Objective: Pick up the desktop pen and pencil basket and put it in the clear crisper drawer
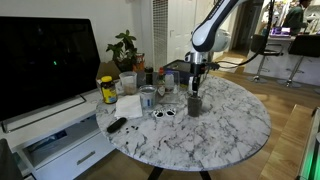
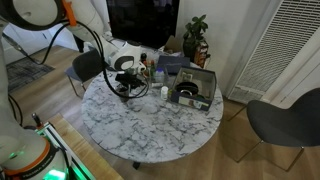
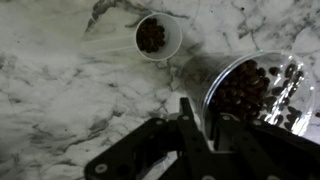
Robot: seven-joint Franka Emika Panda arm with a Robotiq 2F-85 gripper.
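The desktop pen and pencil basket is a small clear upright cup standing on the round marble table (image 1: pixel 235 130). In the wrist view its shiny rim and dark coffee beans (image 3: pixel 250 90) fill the right side. My gripper (image 3: pixel 203 112) is right above it (image 1: pixel 196 86). Its two fingers straddle the near wall of the basket with only a narrow gap, and it is still closing on the rim. The clear crisper drawer (image 2: pixel 205 78) is a low see-through bin at the table's far side, apart from the gripper (image 2: pixel 128 82).
A white scoop with dark contents (image 3: pixel 157 35) lies close beside the basket. A yellow-labelled jar (image 1: pixel 107 90), glasses and other small items crowd one side of the table. A TV (image 1: pixel 45 60) on a white stand and a potted plant (image 1: pixel 125 45) stand behind.
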